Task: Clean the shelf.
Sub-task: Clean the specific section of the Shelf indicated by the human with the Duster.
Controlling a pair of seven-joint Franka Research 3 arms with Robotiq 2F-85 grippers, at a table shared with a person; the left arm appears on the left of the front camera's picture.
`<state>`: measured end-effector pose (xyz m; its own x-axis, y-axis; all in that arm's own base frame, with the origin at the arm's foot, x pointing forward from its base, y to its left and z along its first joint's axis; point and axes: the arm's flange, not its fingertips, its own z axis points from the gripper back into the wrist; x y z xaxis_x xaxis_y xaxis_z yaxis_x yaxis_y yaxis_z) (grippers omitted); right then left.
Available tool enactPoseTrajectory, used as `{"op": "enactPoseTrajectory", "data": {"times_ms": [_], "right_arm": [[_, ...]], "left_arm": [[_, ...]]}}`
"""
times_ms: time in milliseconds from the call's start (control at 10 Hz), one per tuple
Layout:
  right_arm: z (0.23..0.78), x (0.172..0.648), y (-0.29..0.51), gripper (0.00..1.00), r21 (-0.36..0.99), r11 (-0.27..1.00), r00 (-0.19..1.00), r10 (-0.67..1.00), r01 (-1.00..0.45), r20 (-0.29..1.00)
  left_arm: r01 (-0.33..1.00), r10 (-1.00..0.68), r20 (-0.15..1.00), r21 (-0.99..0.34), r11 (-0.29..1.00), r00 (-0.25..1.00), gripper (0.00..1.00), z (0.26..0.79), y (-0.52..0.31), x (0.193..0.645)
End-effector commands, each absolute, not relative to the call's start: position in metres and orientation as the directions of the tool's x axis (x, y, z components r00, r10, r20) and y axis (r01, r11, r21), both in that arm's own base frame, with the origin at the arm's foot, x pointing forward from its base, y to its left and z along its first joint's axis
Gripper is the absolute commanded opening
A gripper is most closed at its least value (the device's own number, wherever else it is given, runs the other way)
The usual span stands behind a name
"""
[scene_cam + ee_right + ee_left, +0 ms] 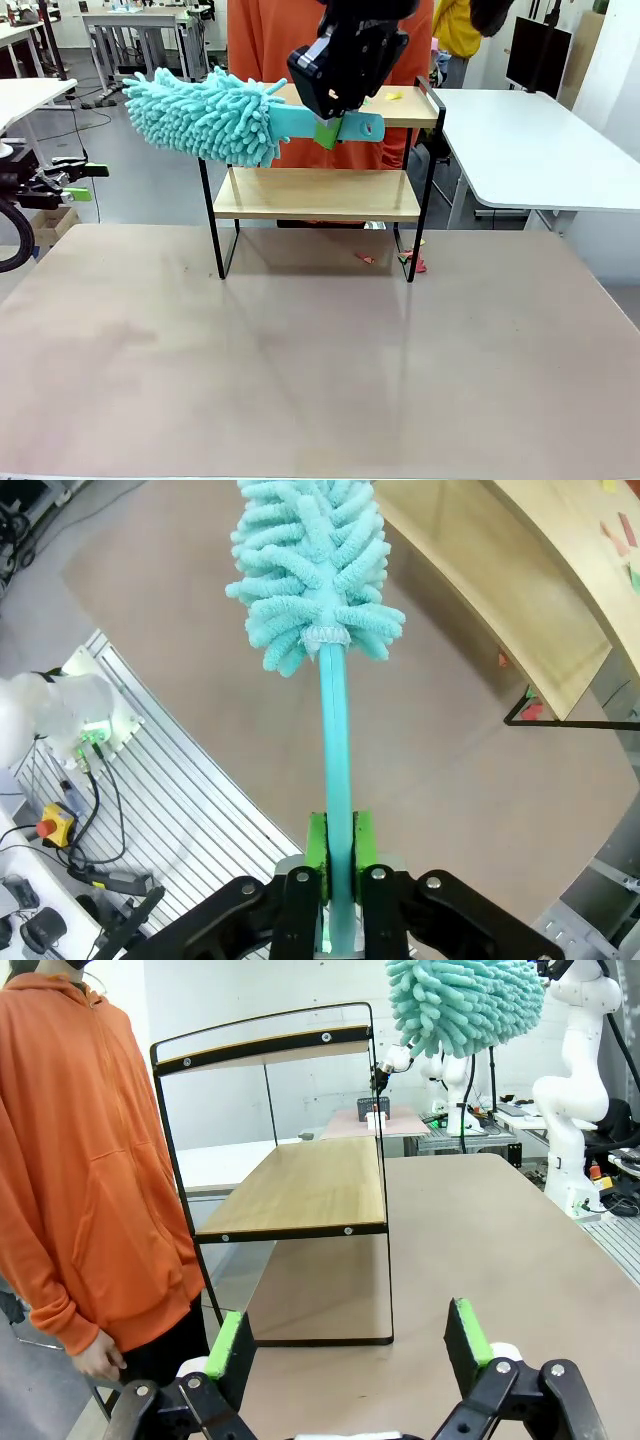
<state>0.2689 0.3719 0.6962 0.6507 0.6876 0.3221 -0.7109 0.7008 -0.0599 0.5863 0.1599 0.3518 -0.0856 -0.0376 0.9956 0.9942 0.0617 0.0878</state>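
Note:
The shelf (318,192) stands at the table's far middle, two light wood boards in a black frame, also seen from its side (300,1185). My right gripper (330,130) is shut on the flat handle of a teal fluffy duster (205,115), held in front of the top board, with the head sticking out past the shelf's left end. In the right wrist view the handle (336,770) runs up from between the green pads (316,852) to the head (310,560). My left gripper (347,1345) is open and holds nothing, off the table's left edge (88,182).
A person in an orange hoodie (90,1160) stands behind the shelf. Small paper scraps lie on the top board (390,97) and on the table by the shelf's right leg (410,262). The brown table (320,370) stretches bare towards me.

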Motion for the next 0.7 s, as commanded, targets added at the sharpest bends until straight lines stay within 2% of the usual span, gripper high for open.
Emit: {"op": "enactPoseTrajectory", "data": {"times_ms": [0,300,600], "right_arm": [[0.714,0.268,0.403,0.13,-0.140,0.703,0.640,0.699,-0.697,0.319],[0.749,0.289,0.448,0.13,-0.173,0.754,0.686,0.651,-0.634,0.324],[0.761,0.313,0.487,0.13,-0.240,0.854,0.786,0.519,-0.462,0.334]], "left_arm": [[0.994,-0.039,0.995,0.091,0.061,-0.089,1.00,0.354,0.160,0.586],[0.994,-0.039,0.995,0.091,0.061,-0.089,1.00,0.354,0.160,0.586],[0.994,-0.039,0.995,0.091,0.061,-0.089,1.00,0.354,0.160,0.586]]}}
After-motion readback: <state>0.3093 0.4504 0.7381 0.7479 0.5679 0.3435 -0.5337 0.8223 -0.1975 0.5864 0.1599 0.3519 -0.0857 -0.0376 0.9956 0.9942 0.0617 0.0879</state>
